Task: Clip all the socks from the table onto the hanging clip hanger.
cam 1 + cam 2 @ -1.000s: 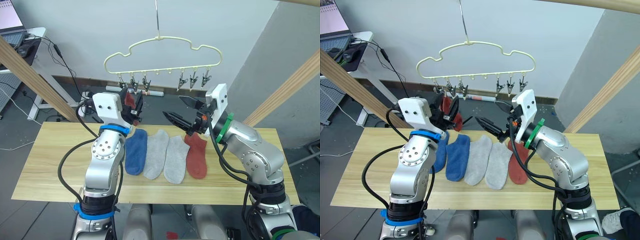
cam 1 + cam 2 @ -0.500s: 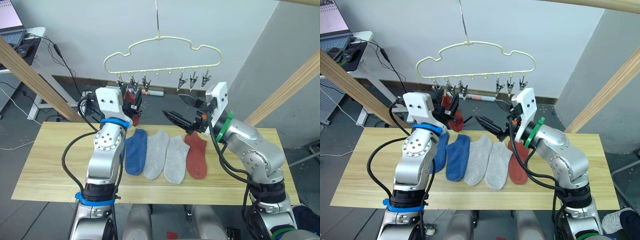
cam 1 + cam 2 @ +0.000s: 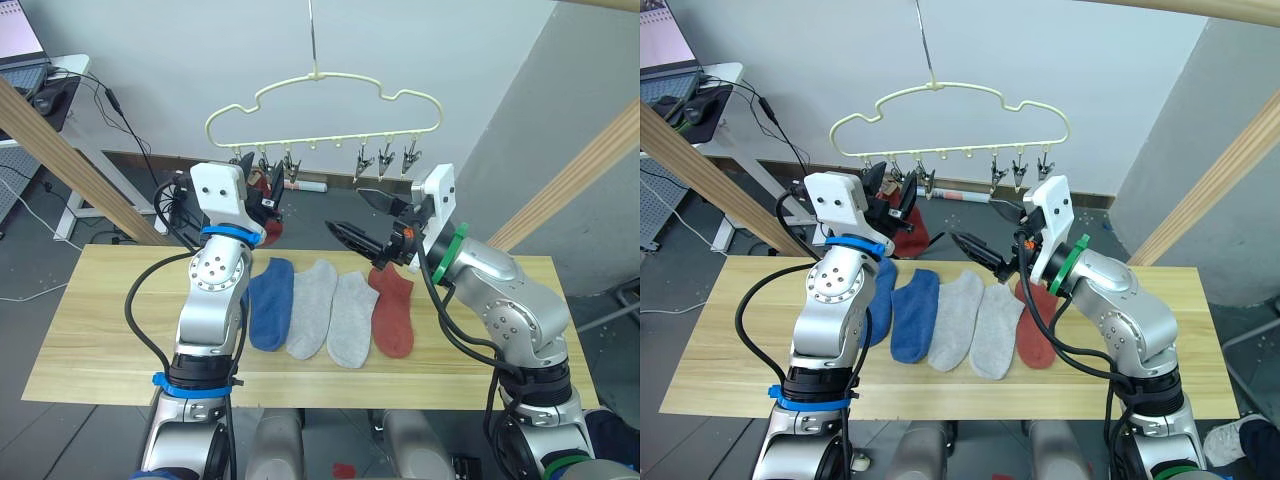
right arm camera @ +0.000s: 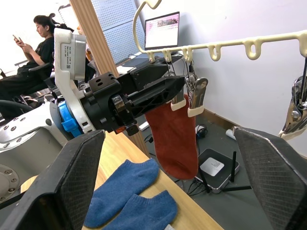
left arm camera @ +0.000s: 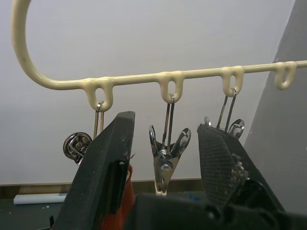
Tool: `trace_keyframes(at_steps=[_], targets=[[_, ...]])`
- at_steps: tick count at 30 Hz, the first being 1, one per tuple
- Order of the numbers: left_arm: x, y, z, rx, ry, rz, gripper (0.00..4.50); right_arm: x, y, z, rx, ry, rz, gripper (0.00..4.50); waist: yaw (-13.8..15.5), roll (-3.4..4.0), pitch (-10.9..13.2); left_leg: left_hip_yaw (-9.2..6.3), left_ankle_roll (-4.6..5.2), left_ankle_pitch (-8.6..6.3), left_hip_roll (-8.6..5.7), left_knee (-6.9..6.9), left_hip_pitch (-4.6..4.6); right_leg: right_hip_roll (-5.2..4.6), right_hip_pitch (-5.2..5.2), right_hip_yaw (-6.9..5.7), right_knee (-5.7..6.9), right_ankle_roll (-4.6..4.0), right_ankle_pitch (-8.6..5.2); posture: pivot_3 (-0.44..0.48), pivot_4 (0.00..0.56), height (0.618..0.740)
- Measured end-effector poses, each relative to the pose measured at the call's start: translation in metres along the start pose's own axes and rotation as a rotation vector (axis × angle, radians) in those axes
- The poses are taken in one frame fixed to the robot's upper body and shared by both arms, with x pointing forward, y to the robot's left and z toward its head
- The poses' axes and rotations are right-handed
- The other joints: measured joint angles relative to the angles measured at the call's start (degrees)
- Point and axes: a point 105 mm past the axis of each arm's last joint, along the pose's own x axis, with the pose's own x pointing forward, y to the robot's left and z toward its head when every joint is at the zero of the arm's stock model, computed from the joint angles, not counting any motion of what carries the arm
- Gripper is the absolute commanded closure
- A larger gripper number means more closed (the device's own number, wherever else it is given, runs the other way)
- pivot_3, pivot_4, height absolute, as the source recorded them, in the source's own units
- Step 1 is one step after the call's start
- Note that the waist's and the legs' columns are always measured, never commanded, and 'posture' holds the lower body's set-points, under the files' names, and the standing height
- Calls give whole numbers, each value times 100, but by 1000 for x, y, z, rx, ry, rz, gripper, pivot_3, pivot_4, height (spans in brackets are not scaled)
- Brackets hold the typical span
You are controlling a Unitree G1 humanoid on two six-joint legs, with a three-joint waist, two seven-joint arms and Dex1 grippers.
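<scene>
The cream clip hanger hangs above the table's far edge. My left gripper is raised to its left clips, open, with one metal clip between its fingers. A rust red sock hangs just under those fingers, its top edge at a clip's jaw and against one finger. On the table lie a blue sock, a second blue sock partly behind my left arm, two grey socks and another red sock. My right gripper hovers open and empty above that red sock.
Slanted pale wooden poles stand at the left and the right. A white desk with a laptop and cables is at the back left. A seated person is off to my left side.
My left gripper has shifted slightly closer to the left clips, and the red sock now hangs lower beneath it. The right arm has not moved.
</scene>
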Motion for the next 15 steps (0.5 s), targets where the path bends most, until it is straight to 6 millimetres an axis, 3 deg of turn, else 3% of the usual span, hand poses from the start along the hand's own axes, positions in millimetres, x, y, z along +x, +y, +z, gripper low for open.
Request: trace_keyframes(at_steps=[3, 7, 11, 15], targets=[[0, 0, 0, 1, 0, 0, 2532, 0, 0, 0, -1, -1, 0, 0, 0, 0, 0, 0, 0, 0, 0, 0, 0, 0, 0, 0, 0, 0, 0, 13, 308, 740], [0, -1, 0, 1, 0, -4, 3654, 0, 0, 0, -2, -2, 0, 0, -1, 0, 0, 0, 0, 0, 0, 0, 0, 0, 0, 0, 0, 0, 0, 12, 310, 740], [0, -2, 1, -2, -4, -18, 4461, 0, 0, 0, -1, -2, 0, 0, -1, 0, 0, 1, 0, 0, 0, 0, 0, 0, 0, 0, 0, 0, 0, 13, 311, 740], [1, -3, 1, -2, -7, -20, 4484, 0, -1, -1, 2, 0, -9, 0, -2, 0, 0, 0, 0, 0, 0, 0, 0, 0, 0, 0, 0, 0, 0, 15, 312, 740]])
